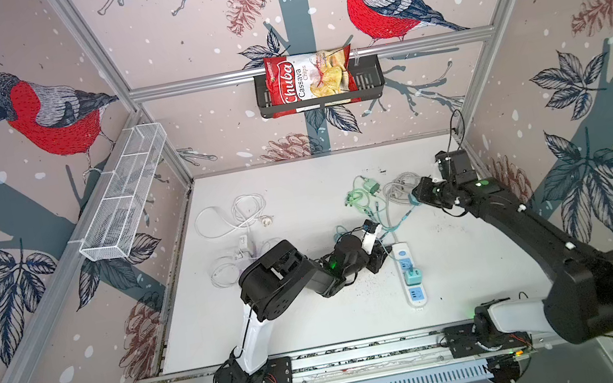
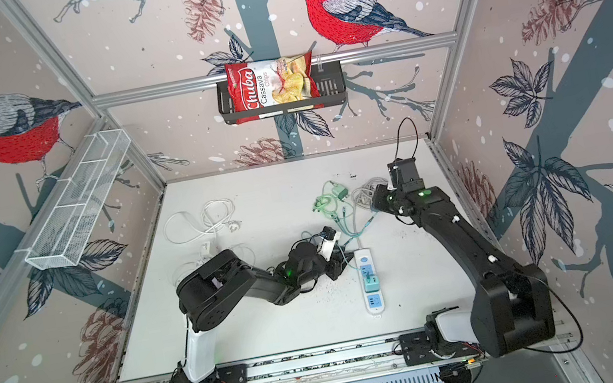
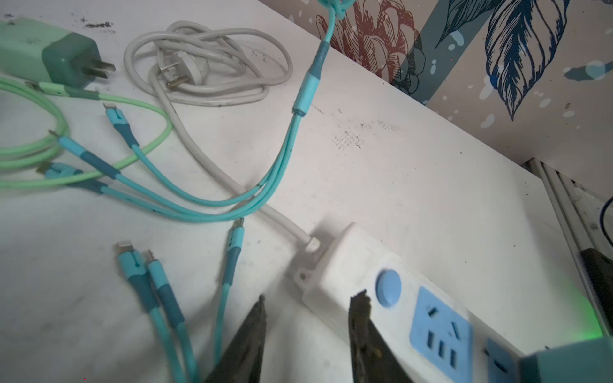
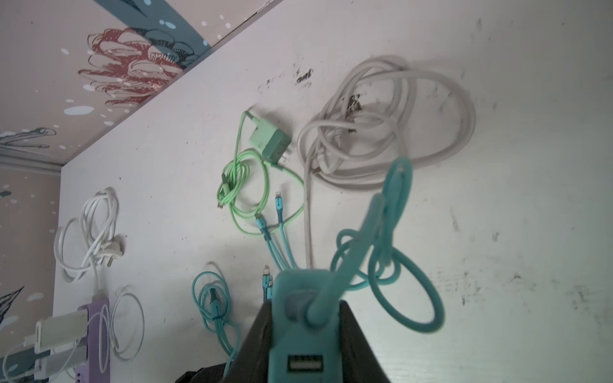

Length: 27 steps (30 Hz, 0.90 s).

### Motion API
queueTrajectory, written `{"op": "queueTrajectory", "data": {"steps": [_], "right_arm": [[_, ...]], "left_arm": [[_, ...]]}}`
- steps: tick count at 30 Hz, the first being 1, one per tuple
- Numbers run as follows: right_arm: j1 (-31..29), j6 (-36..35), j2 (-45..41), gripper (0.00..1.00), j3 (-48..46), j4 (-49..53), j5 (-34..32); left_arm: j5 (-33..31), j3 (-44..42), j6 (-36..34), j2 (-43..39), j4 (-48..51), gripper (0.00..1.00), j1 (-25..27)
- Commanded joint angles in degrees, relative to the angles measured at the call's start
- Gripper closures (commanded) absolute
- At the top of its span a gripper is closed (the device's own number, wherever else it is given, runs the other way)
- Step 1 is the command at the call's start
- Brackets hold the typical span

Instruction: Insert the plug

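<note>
Reading "Chuba Cassava Chips" on bag; teal plug clamped.

left arm: upper link rises from base, elbow bent sharply, forearm reaches right toward centre, wrist low. left gripper tilted down, fingers apart, gripping nothing. right arm: stretched far forward and left from base, elbow raised. right gripper clamped on teal charger, held in air.
</note>
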<state>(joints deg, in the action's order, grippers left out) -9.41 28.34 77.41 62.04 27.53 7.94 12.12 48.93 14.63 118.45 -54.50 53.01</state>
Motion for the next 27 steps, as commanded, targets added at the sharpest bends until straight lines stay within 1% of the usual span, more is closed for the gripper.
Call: {"op": "queueTrajectory", "data": {"steps": [1, 3, 6, 9, 13, 16, 19, 22, 24, 27], "right_arm": [[2.47, -4.06, 3.02, 0.81, 3.83, 1.18, -0.64], [3.18, -5.40, 4.09, 0.81, 4.67, 1.39, -1.84], [3.17, -5.86, 3.67, 0.81, 3.33, 0.89, -0.52], [2.42, -5.26, 0.96, 0.81, -0.06, 0.28, 1.43], [0.25, -3.76, -3.25, 0.81, -4.17, 1.28, 0.27], [-1.25, -1.92, -5.38, 0.81, -7.62, 1.52, -0.55], [-2.44, -0.20, -8.90, 0.81, -10.64, 1.17, -1.48], [-2.50, 0.67, -11.27, 0.81, -12.57, 1.20, -2.37], [-2.29, 0.55, -12.37, 0.81, -12.96, 1.73, -3.22], [-1.38, -0.09, -13.44, 0.80, -14.02, 1.55, -3.08]], "left_arm": [[2.77, 1.51, -0.81, 0.30, -0.12, 0.58, -1.15], [2.74, 1.35, -1.27, 0.03, -0.18, 0.58, -1.25], [3.73, -0.14, -0.63, -0.56, -1.36, 0.58, -1.25], [4.14, -3.42, 1.13, -1.44, -5.24, 0.58, -1.25], [3.89, -7.49, 2.37, -3.11, -8.14, 0.58, -0.66], [3.27, -11.00, 2.55, -4.57, -10.54, 0.58, 0.72], [0.88, -14.41, 0.98, -6.44, -12.04, 0.57, 3.92], [-2.56, -15.92, -2.05, -8.03, -10.64, 0.56, 9.06], [-4.63, -17.11, -3.82, -8.46, -11.66, 0.53, 12.09], [-7.05, -17.78, -5.34, -8.61, -12.47, 0.50, 14.50]]}}
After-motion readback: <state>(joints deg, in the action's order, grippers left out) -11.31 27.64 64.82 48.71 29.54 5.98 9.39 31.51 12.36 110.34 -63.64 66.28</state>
